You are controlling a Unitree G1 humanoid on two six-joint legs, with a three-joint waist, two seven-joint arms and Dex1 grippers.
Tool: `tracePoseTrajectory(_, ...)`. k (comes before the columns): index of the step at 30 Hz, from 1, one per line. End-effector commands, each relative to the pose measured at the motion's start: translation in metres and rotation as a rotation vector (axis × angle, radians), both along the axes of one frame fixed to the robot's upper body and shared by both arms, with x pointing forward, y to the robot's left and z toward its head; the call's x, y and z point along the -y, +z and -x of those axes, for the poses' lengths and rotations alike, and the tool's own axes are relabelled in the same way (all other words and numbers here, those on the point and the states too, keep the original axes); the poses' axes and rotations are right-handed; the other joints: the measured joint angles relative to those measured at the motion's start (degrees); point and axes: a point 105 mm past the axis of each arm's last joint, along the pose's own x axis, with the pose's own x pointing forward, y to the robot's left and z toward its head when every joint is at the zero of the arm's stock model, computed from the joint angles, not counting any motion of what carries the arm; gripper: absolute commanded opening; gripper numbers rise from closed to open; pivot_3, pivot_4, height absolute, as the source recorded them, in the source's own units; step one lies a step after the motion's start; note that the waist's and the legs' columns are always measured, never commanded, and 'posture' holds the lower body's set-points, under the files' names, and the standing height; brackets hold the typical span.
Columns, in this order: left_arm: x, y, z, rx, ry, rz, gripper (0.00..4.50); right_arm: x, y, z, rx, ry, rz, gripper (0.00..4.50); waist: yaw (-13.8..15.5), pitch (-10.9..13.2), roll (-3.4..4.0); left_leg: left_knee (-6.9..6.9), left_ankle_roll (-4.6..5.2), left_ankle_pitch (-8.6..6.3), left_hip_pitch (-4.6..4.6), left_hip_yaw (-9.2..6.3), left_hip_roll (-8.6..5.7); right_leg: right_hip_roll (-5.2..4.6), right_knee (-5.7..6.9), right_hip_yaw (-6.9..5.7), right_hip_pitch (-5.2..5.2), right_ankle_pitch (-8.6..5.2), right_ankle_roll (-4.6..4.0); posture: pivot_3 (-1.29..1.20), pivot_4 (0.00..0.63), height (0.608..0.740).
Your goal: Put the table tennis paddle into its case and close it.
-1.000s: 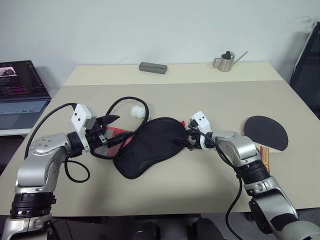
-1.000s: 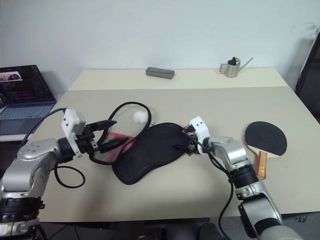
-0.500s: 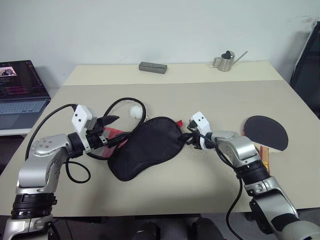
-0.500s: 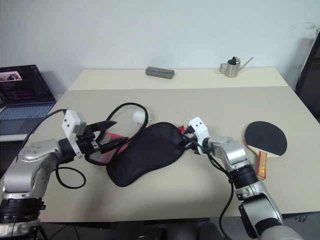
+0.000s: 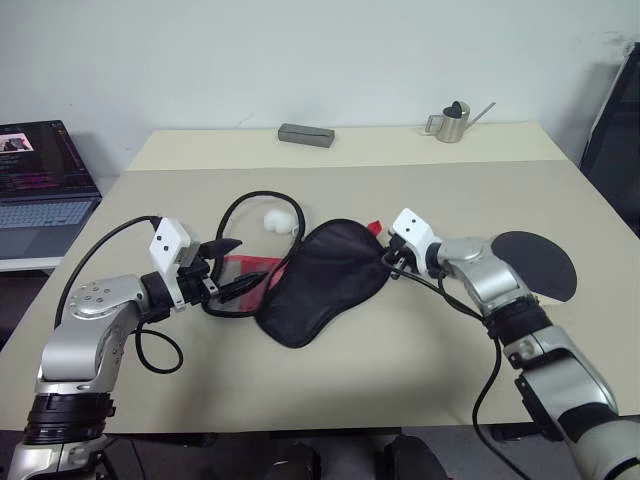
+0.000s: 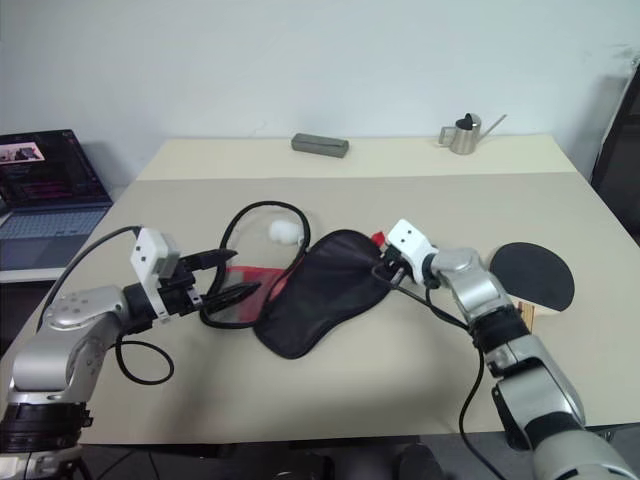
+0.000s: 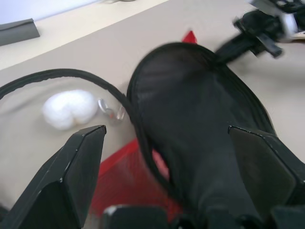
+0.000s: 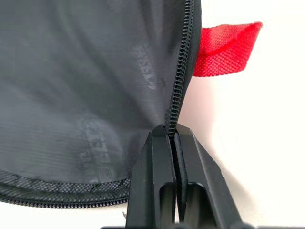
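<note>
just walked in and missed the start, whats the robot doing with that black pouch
The robot is working on the case, a black paddle-shaped pouch lying mid-table. Its right gripper is shut on the case's zipper edge beside a red tab. The left gripper is open at the case's other end, by the red panel. The table tennis paddle lies on the table to the right, not yet inside the case.

Laptop, grey box, metal can

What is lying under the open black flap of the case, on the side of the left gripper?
Under the case flap, a red panel with black mesh shows beside the left gripper. Anything deeper inside is covered by the black fabric.
</note>
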Motion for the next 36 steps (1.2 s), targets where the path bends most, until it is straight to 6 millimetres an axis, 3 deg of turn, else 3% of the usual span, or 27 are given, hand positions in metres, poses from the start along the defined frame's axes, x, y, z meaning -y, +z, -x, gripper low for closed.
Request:
tracePoseTrajectory(1,0.003,0.011,0.003,0.053,-0.014,-0.008,4.5,-0.002,0.029,-0.016,0.189,0.052,0.108,0.02,-0.1,0.0,0.0,-0.02,-0.01,0.0,0.0,0.02,0.01,0.0,0.0,0.01,-0.01,0.0,0.0,0.0,0.15,0.74)
tracePoseTrajectory(10,0.004,0.01,0.005,0.051,-0.011,-0.013,4.5,-0.016,0.069,-0.037,0.485,0.114,0.323,0.02,-0.2,0.0,-0.01,-0.08,-0.04,0.02,-0.06,0.12,0.03,0.01,0.0,0.1,-0.14,0.0,-0.01,0.0,0.15,0.74)
tracePoseTrajectory(15,0.004,0.009,0.005,0.049,-0.011,-0.014,4.5,-0.024,0.071,-0.039,0.49,0.129,0.321,0.02,-0.5,0.0,-0.01,-0.1,-0.09,0.05,-0.26,0.15,0.04,0.02,0.05,0.15,-0.44,0.02,-0.03,0.0,0.15,0.74)
tracePoseTrajectory(18,0.005,0.008,0.005,0.047,-0.014,-0.015,4.5,-0.027,0.071,-0.039,0.496,0.123,0.323,0.6,-0.7,0.0,-0.01,-0.1,-0.1,0.06,-0.3,0.15,0.04,0.02,0.06,0.17,-0.5,0.02,-0.04,0.0,0.15,0.74)
tracePoseTrajectory(21,0.006,0.008,0.004,0.046,-0.019,-0.016,4.5,-0.024,0.076,-0.044,0.557,0.07,0.355,1.59,-0.9,0.0,0.0,-0.11,-0.1,0.06,-0.31,0.15,0.03,0.02,0.06,0.17,-0.51,0.02,-0.04,0.0,0.15,0.74)
tracePoseTrajectory(27,0.011,0.008,0.003,0.044,-0.041,-0.014,4.5,-0.009,0.114,-0.053,0.617,-0.096,0.205,1.59,-1.4,0.0,0.0,-0.14,-0.14,0.08,-0.31,0.15,0.03,0.03,0.08,0.19,-0.53,0.03,-0.05,0.0,0.15,0.74)
tracePoseTrajectory(31,0.011,0.009,0.002,0.044,-0.049,-0.017,4.5,0.008,0.121,-0.054,0.453,-0.17,-0.023,1.59,-1.5,0.0,-0.01,-0.16,-0.14,0.08,-0.3,0.17,0.04,0.03,0.07,0.19,-0.53,0.03,-0.05,0.0,0.15,0.74)
tracePoseTrajectory(36,0.014,0.009,0.002,0.037,-0.068,-0.013,4.5,0.02,0.078,-0.031,0.001,-0.101,-0.293,1.59,-1.5,0.0,-0.04,-0.17,-0.13,0.08,-0.31,0.15,0.06,0.03,0.05,0.15,-0.48,0.03,-0.05,0.0,0.15,0.74)
